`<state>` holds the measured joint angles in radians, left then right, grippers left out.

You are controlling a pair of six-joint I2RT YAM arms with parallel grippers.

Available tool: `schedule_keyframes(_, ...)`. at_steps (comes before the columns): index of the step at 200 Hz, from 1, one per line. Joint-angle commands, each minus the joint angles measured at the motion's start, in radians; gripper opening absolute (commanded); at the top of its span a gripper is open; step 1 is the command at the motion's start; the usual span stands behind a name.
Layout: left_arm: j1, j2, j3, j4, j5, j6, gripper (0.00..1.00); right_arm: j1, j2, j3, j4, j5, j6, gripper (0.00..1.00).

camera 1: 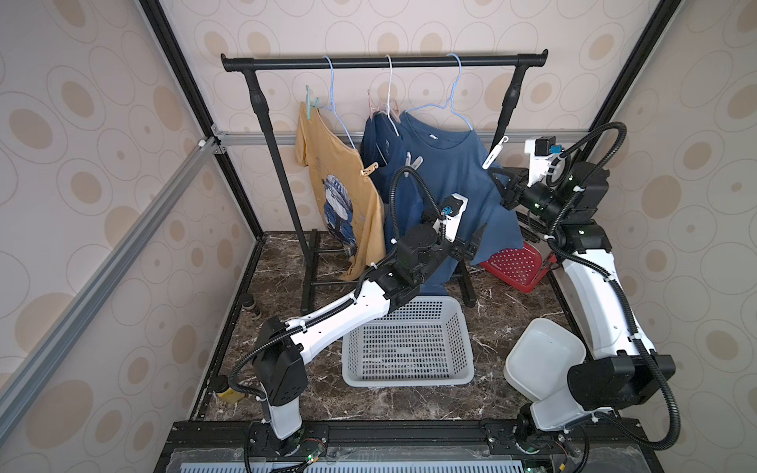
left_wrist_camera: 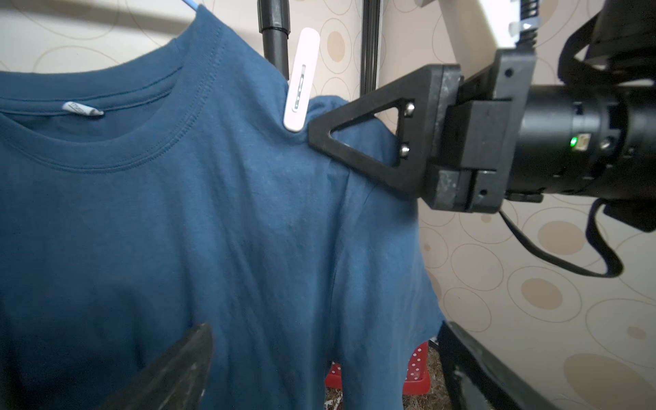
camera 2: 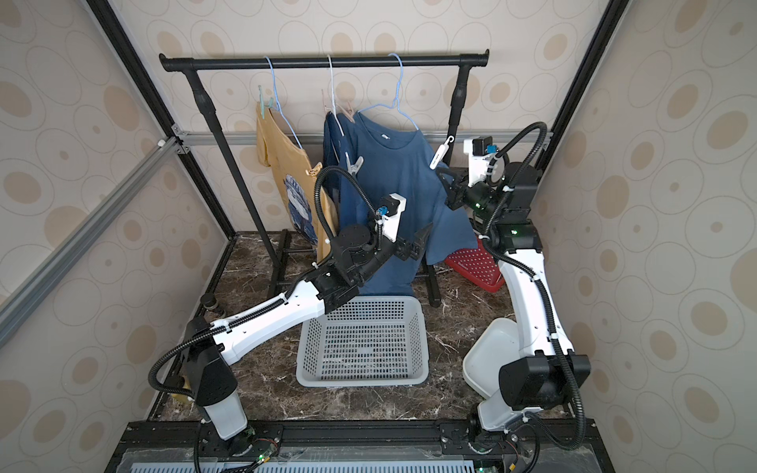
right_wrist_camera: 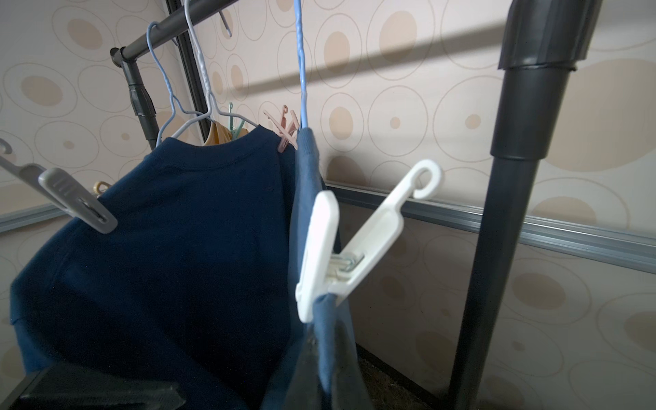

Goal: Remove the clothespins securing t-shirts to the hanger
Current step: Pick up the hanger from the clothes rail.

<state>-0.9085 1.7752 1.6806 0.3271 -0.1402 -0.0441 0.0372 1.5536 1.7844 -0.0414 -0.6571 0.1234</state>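
Currently: the right gripper [left_wrist_camera: 315,136] has its jaws together, tips set on the shoulder of the medium-blue t-shirt [left_wrist_camera: 213,213], just beside the lower end of the white clothespin [right_wrist_camera: 319,248]. The jaws appear to nip cloth, not the clip. The clip bites the shirt's shoulder edge with its handles splayed and unpressed. The left gripper [camera 2: 418,241], jaws wide apart and holding nothing, hangs in front of the same shirt's lower front.

Risks (judgement):
- A pull with cloth in the jaws would drag the shirt and the light-blue hanger [camera 1: 454,102] along the black rail [camera 1: 385,62]. The hanger could swing or unhook with the clip unreleased.
- Under that tension the clip could pop off sideways, miss the white tub [camera 1: 545,356] and land on the marble surface [camera 1: 491,327].
- The left jaws stand open close to the fabric and could snag it if the shirt swings.

Not resolved:
- Jaw-to-cloth contact sits at the dark bottom edge of the right wrist view, so I cannot tell how much fabric is caught.
- The hanger wire under that shoulder is hidden, so it is unclear whether the clip grips wire as well as cloth.
- Both left fingers show in the left wrist view.
- The pink clothespins [right_wrist_camera: 285,131] are partly behind the collar of the navy t-shirt [right_wrist_camera: 159,248], and their count is uncertain.
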Motion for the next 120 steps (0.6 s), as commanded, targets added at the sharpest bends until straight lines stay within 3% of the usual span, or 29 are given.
schedule_keyframes(1,0.009,-0.054,-0.009,0.009,-0.021,0.021,0.99,0.015,-0.05,0.02,0.048,0.04,0.039,0.0)
schedule_keyframes(120,0.01,-0.122,-0.107,0.018,-0.021,-0.031,0.99,0.015,-0.148,0.037,0.069,0.106,0.079,0.0)
